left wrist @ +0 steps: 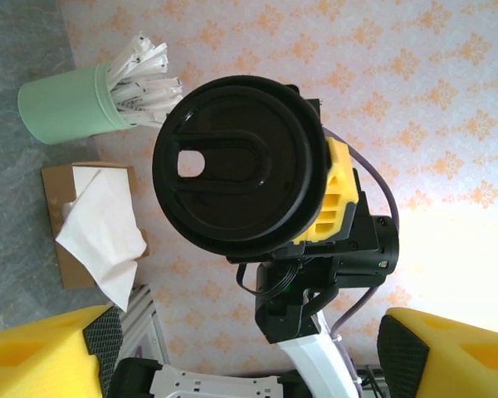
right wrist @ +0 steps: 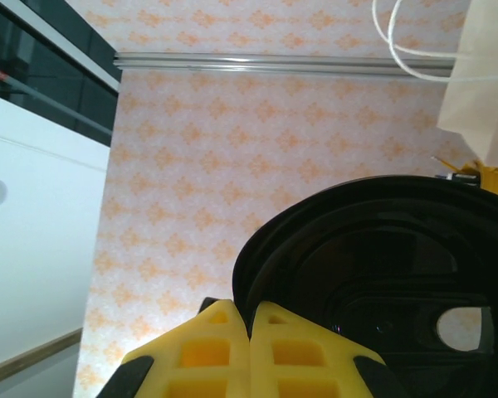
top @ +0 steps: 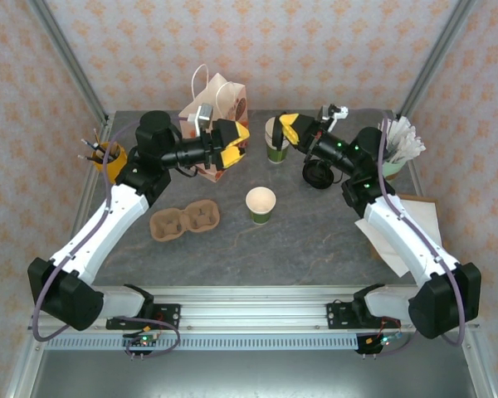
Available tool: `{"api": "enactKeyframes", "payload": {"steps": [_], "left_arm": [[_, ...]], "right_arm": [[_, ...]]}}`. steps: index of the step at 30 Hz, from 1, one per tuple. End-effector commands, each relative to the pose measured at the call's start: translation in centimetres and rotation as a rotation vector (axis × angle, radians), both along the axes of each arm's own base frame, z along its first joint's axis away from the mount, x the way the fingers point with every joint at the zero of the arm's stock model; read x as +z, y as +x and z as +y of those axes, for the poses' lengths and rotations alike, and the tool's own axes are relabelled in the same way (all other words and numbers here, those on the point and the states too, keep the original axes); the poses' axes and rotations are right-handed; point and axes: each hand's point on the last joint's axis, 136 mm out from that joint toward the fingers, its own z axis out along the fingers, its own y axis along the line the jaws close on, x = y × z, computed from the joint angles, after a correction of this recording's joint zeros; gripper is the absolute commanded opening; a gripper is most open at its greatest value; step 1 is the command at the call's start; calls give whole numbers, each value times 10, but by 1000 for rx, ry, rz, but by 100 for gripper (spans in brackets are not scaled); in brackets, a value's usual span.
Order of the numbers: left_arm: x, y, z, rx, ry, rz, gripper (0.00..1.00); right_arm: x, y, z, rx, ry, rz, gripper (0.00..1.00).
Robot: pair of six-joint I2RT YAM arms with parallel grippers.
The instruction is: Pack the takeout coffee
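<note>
At table centre, at 3 o'clock from the cardboard cup carrier (top: pixel 185 221), your dark-green coffee cup (top: pixel 261 205) stands upright and lidless. Your right gripper (right wrist: pixel 251 319), at about 1 o'clock from the cup, is pinched tight on the rim of the black lid (left wrist: pixel 236 157). Your left gripper (left wrist: pixel 251 336) faces the lid, fingers wide apart and holding nothing.

Grey table (top: pixel 315 240) bears a green cup (top: pixel 261 205), cup carrier (top: pixel 185 221), paper bag (top: pixel 228 95).

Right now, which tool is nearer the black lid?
Right. The right tool grips the black lid by its rim; the left tool faces it, open and apart, beside the paper bag.
</note>
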Motion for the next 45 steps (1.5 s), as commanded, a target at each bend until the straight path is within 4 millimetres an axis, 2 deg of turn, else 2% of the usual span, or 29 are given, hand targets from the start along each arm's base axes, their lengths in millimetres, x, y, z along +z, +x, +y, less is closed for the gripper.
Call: {"api": "enactKeyframes", "payload": {"steps": [1,5,9,18,23,29,39,45], "left_arm": [[18,-12,-7,-103,-21,-74,80],[18,-13,-10,-176,45,-104,73],[14,-16,-5,-220,123,-108,64],[12,-21,-2,-274,141,-123,61],[9,-15,-5,-282,145,-111,60],[16,-10,-7,-282,140,-131,60],[16,0,-11,-287,136,-121,51],[19,-2,-15,-300,133,-134,50]], "right_arm": [[44,-19,7,68,83,-97,1],[50,-22,10,95,95,-95,0],[57,-24,9,112,133,-94,0],[68,-34,16,166,165,-100,0],[70,-38,22,180,172,-101,0],[65,-40,30,195,172,-96,0],[66,-44,30,208,198,-104,0],[63,-44,32,205,217,-98,0]]}}
